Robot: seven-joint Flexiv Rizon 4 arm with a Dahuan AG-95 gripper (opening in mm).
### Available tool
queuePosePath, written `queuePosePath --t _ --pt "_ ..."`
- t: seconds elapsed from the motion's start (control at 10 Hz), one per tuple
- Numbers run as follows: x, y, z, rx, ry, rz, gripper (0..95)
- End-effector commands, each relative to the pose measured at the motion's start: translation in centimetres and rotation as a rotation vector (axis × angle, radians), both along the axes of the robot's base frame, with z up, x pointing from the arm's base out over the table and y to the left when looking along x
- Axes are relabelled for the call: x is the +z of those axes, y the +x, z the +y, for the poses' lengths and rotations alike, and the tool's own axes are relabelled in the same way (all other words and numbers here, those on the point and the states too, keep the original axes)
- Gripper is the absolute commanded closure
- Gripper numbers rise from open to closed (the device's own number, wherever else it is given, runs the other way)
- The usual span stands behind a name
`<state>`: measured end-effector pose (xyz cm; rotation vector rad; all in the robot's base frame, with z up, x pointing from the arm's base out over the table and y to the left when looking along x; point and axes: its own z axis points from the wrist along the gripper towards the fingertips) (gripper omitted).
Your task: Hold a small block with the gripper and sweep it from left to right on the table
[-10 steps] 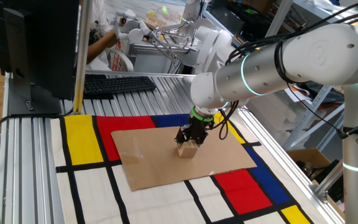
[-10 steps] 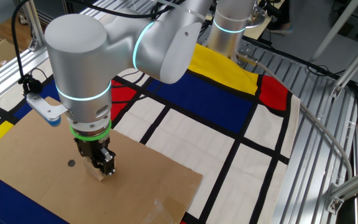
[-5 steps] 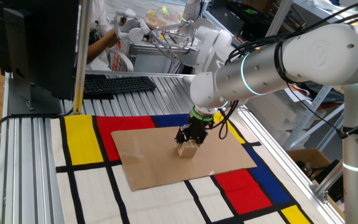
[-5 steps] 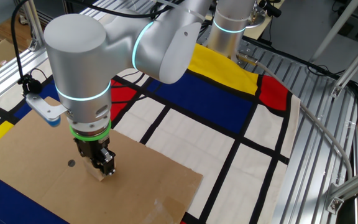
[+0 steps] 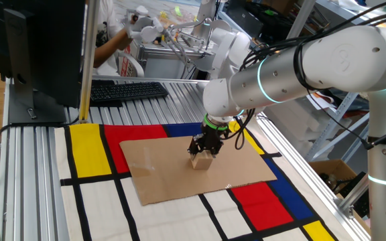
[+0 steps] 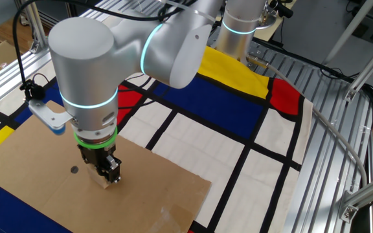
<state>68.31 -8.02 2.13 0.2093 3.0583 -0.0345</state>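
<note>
The small block (image 5: pixel 202 161) is a light tan wooden cube resting on the brown cardboard sheet (image 5: pixel 159 171) in the middle of the table. My gripper (image 5: pixel 203 152), black with a green ring above it, points straight down and is shut on the block's top. In the other fixed view the gripper (image 6: pixel 104 171) grips the block (image 6: pixel 101 179), of which only a tan corner shows below the black fingers. The cardboard (image 6: pixel 37 168) lies on the coloured mat (image 6: pixel 193 142).
A black keyboard (image 5: pixel 126 90) and a dark monitor (image 5: pixel 42 47) stand at the back left. Aluminium slats (image 5: pixel 32 174) edge the mat on the left; a rail (image 6: pixel 332 139) runs along the far side. A small dark dot (image 6: pixel 74 170) marks the cardboard near the gripper.
The arm's upper body has shifted very slightly; the gripper and block stay in the same spot on the cardboard.
</note>
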Motion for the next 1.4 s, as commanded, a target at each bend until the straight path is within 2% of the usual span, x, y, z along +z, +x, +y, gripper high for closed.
queuePosePath --t 0.1,0.4,1.2,1.4 --pt "0.13 -0.16 0.02 0.016 0.007 0.004 95.0" --pt "0.13 -0.16 0.02 0.069 0.020 0.002 95.0" --pt "0.13 -0.16 0.02 0.153 -0.016 0.010 95.0" --pt "0.12 -0.15 0.02 0.165 -0.006 0.008 95.0"
